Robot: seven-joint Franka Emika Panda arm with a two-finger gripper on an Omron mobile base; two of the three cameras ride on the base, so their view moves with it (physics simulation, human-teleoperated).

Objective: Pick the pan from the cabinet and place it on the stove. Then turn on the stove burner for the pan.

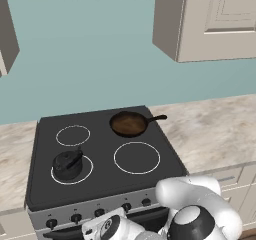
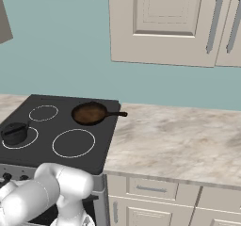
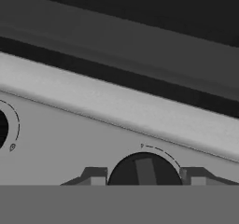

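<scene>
Already placed: small round dark brown-black pan [image 1: 128,123] on the black glass stove [image 1: 102,184], upper right of the cooktop, handle toward the counter [image 2: 179,140]. Pincer [image 3: 144,176] straddles a black knob [image 3: 144,169], tips flanking it, ready to turn; contact unclear.

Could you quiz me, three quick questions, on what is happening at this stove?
1. True or false: the pan sits on the stove's back right ring.
2. What stands on the front left ring?
3. The gripper straddles: A a knob, B the pan handle, C a drawer pull.

Key
1. True.
2. The black kettle.
3. A: its fingertips flank a black knob on the grey front panel.
</scene>
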